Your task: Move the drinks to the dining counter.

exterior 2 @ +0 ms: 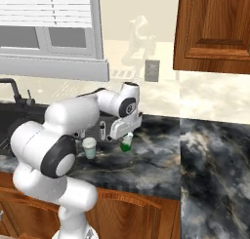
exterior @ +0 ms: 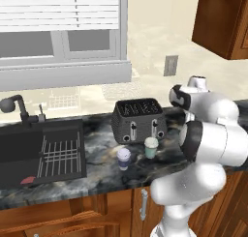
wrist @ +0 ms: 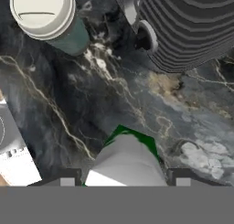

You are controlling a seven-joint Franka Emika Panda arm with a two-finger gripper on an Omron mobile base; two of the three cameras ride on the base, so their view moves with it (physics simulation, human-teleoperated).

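Observation:
My gripper [exterior 2: 127, 139] is shut on the small green bottle [exterior 2: 127, 146] with the white top, just right of the toaster and low over the sink counter. Looking down along the hand, the bottle [wrist: 127, 158] sits between the two dark fingertips [wrist: 67, 178]. The pale green cup [exterior: 151, 147] stands in front of the toaster, and it shows again from the right [exterior 2: 89, 148] and from the hand [wrist: 45, 15]. The purple-blue cup [exterior: 123, 158] stands to its left, nearer the counter's front edge. The dining counter is out of view.
A dark grey toaster [exterior: 138, 120] stands at the back of the marble counter [exterior: 101, 178]. The black sink [exterior: 41, 154] with a rack and a faucet [exterior: 14, 108] lies to the left. A wooden wall cabinet [exterior 2: 215, 28] hangs over the counter's right end [exterior 2: 215, 174].

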